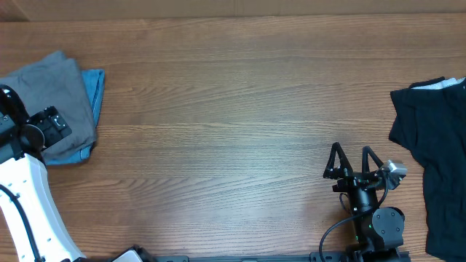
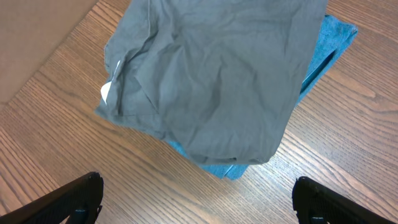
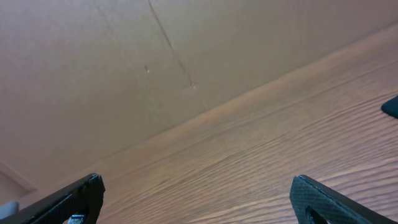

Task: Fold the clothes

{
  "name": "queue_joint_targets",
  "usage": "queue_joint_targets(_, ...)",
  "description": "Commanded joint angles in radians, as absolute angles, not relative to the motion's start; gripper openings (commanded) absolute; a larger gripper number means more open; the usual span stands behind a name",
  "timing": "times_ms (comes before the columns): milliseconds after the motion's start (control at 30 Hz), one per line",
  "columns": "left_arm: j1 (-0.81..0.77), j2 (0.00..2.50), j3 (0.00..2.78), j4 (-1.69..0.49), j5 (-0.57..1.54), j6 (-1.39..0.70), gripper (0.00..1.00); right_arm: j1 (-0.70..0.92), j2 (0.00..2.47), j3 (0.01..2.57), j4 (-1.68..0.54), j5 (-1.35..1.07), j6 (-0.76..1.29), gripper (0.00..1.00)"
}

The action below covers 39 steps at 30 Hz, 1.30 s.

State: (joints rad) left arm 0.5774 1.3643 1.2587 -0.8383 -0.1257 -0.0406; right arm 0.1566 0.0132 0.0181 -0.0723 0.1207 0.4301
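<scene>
The clothes (image 1: 44, 84) are a plain grey garment lying folded at the table's far left, on top of a light blue piece (image 1: 95, 87). The left wrist view shows the wrinkled grey cloth (image 2: 217, 74) just ahead, with blue (image 2: 339, 34) sticking out at its edges. My left gripper (image 2: 198, 182) hovers open above the pile and touches nothing. My right gripper (image 1: 352, 153) stands open near the front right of the table, with nothing between its fingers. Past the right gripper (image 3: 198, 180), the right wrist view holds wood and a corner of a black garment.
A black garment (image 1: 437, 145) lies spread at the right edge, with a bit of white at its top; one corner of it (image 3: 392, 106) shows in the right wrist view. The left arm's white body (image 1: 29, 204) rises from the front left corner. The table (image 1: 233, 109) is brown wood.
</scene>
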Motion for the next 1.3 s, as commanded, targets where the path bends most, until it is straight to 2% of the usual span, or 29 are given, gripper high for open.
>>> queue_joint_targets(0, 0.574, 1.37, 1.261, -0.834, -0.138, -0.014, 1.0, 0.135, 0.003, 0.008, -0.07, 0.141, 0.389, 1.0)
queue_joint_targets(1267, 0.549, 1.363, 1.254, -0.837, -0.138, -0.014, 1.0, 0.126, 0.003, 0.008, -0.07, 0.133, 0.39, 1.0)
